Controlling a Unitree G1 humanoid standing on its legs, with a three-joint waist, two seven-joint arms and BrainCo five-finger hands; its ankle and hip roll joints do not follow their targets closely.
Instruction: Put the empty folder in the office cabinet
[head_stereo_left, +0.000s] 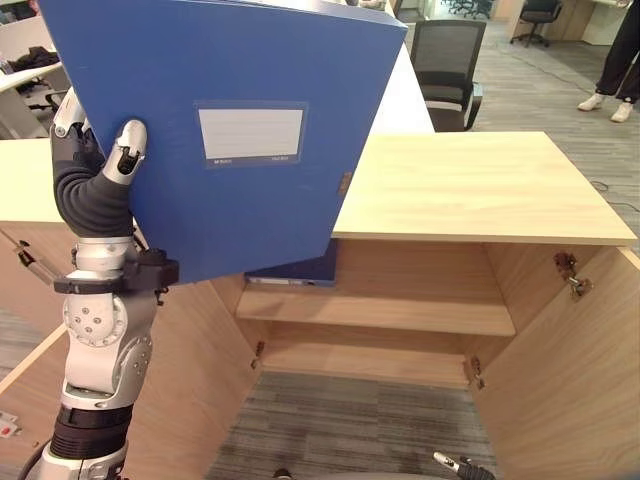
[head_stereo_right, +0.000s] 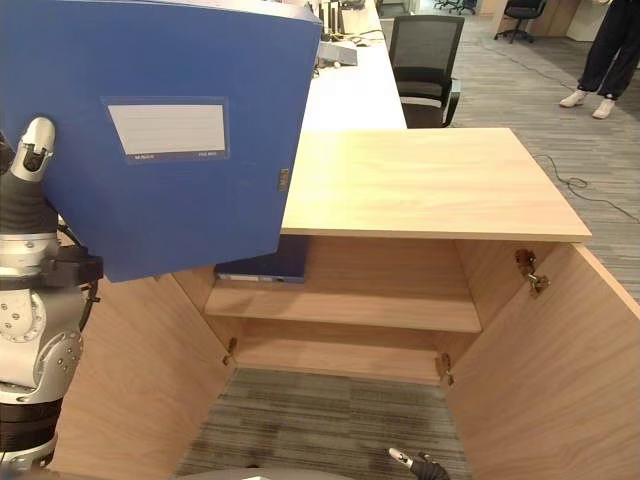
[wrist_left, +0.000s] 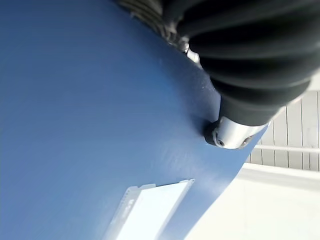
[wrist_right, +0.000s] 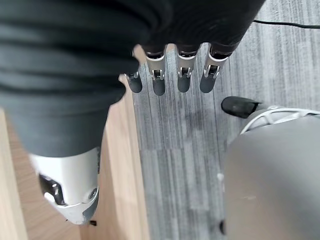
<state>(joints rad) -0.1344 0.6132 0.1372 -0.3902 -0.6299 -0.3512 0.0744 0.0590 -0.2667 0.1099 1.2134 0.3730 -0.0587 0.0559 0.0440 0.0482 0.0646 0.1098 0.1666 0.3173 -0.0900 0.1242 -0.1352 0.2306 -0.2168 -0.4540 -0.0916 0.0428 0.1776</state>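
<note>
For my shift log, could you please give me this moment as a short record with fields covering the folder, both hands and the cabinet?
folder: blue folder raised upright before the cabinet, label facing the camera
left hand: left hand gripping the folder's edge, thumb on its front
right hand: right hand low, fingers relaxed, holding nothing
cabinet: wooden cabinet with both doors open
shelf: upper shelf already holding another blue folder at its left end
</note>
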